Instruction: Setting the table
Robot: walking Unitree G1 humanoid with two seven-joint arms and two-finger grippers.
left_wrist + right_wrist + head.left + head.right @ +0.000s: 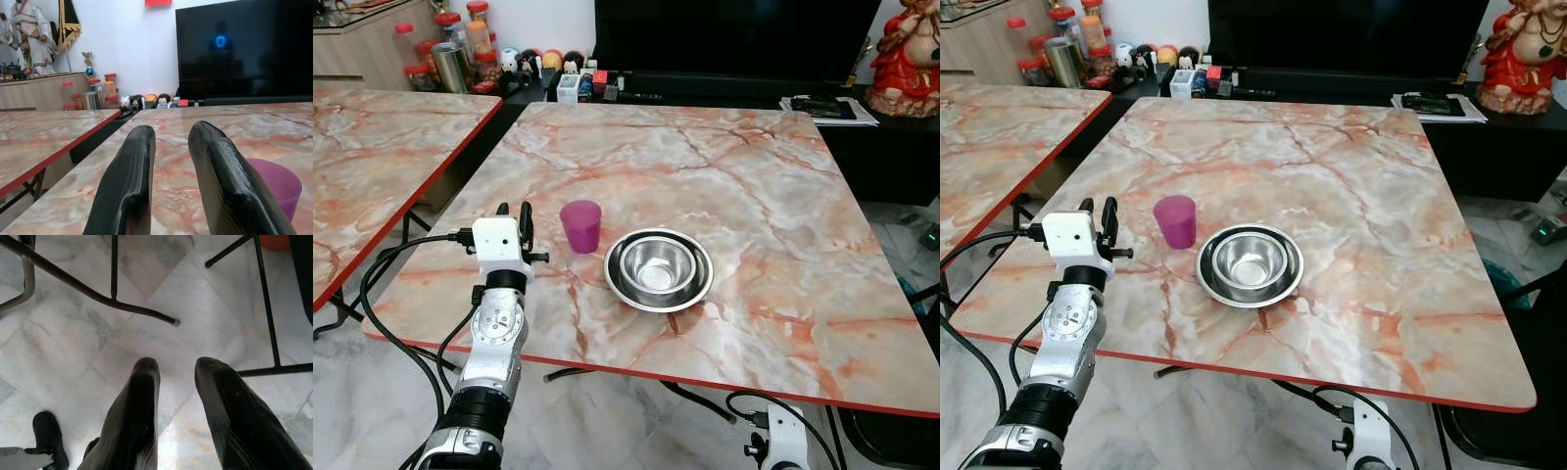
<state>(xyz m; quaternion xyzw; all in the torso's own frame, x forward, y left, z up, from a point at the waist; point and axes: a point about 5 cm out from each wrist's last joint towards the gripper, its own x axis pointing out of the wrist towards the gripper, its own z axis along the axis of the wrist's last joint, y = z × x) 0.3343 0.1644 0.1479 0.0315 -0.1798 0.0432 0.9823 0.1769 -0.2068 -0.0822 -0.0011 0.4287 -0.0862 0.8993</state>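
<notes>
At the far left a second marble table (382,147) stands apart from the main one and carries nothing that bears on the job. The left gripper (514,221) is raised over the near left part of the marble table (783,196), its two black fingers (129,181) a small gap apart with nothing between them. It sits just beside the purple cup (580,226), higher than it and aimed past its left side, which suggests the arm is either lining up to take the cup or has just let it stand there; the frames alone do not settle which. The cup is upright on the tabletop, close to the left rim of the steel dishes, though whether the two touch is hard to tell from this angle. Those dishes are a steel bowl (657,264) nested inside a wider steel plate (701,292), stacked as one place setting near the front edge, where a diner would sit. Further right, the right gripper (171,411) hangs idle below the table edge, pointing at the tiled floor (73,347) among the table's black legs (122,303); its fingers are likewise slightly parted and empty.
</notes>
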